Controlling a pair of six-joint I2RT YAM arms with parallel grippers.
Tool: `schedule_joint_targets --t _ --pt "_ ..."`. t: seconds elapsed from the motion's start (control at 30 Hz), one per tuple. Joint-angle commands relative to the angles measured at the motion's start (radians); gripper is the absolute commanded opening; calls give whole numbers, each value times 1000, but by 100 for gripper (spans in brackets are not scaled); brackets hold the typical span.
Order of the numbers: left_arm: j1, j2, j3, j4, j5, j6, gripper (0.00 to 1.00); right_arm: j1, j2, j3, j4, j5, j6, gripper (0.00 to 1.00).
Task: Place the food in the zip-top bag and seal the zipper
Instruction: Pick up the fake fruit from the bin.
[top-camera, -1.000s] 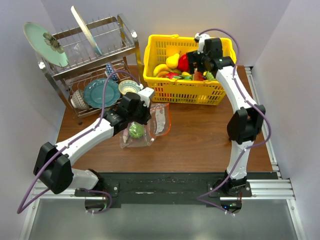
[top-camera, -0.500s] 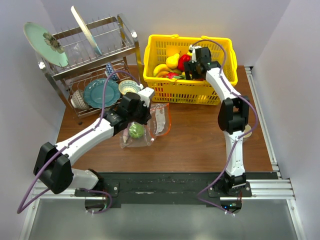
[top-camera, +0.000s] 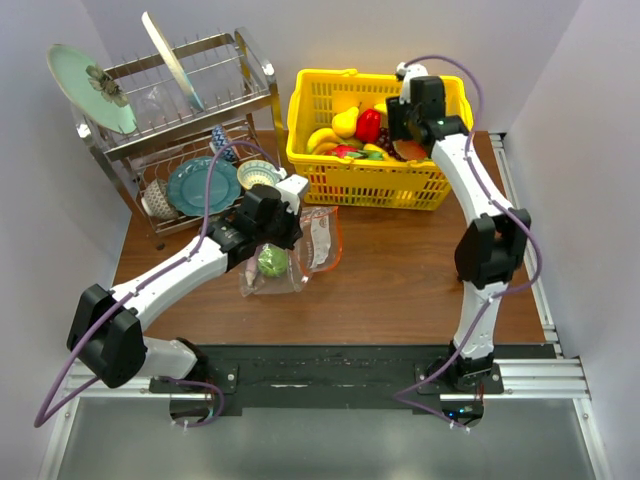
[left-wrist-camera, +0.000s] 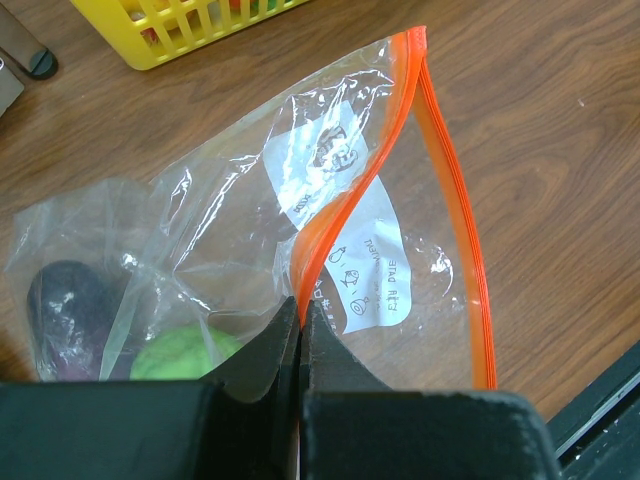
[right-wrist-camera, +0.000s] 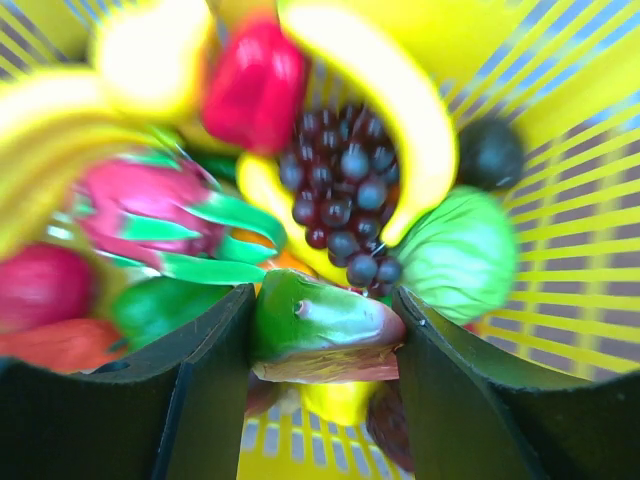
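The clear zip-top bag (top-camera: 318, 240) lies on the table with its mouth gaping, the red-orange zipper (left-wrist-camera: 450, 190) split into two strips. My left gripper (left-wrist-camera: 300, 305) is shut on the near strip and holds it up. A round green piece (left-wrist-camera: 185, 355) and a dark purple eggplant (left-wrist-camera: 65, 305) lie inside the bag. Over the yellow basket, my right gripper (right-wrist-camera: 325, 330) is shut on a green and red piece of food (right-wrist-camera: 320, 325), both fingers against its sides. A dark red grape bunch (right-wrist-camera: 340, 190) and a red pepper (right-wrist-camera: 255, 85) lie just beyond.
The yellow lattice basket (top-camera: 370, 185) at the back holds bananas (right-wrist-camera: 385, 95), a pink dragon fruit (right-wrist-camera: 150, 205), a green leafy piece (right-wrist-camera: 460, 255) and more. A metal dish rack (top-camera: 170, 110) with plates stands at the back left.
My right gripper dipped into the basket, closed from wide open onto the green and red piece, and has come back up. The left arm and the bag have not moved.
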Motion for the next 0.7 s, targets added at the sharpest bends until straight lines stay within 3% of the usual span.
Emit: schedule_joint_targets --t 0.0,0.17,0.37,0.47,0.67 --pt "9 -12 27 14 2 18 0 -1 -143 29 36 -49 18 31" --pt "9 -26 24 14 2 18 0 -1 -261 17 33 -192 99 31" --pt "11 -29 24 8 -1 20 0 -1 -395 -159 119 -541 244 31" --pt "9 -31 26 7 -4 20 0 -1 -499 -295 272 -739 370 31" --pt "9 -35 35 1 -1 11 0 16 -642 -723 796 -1021 743 31"
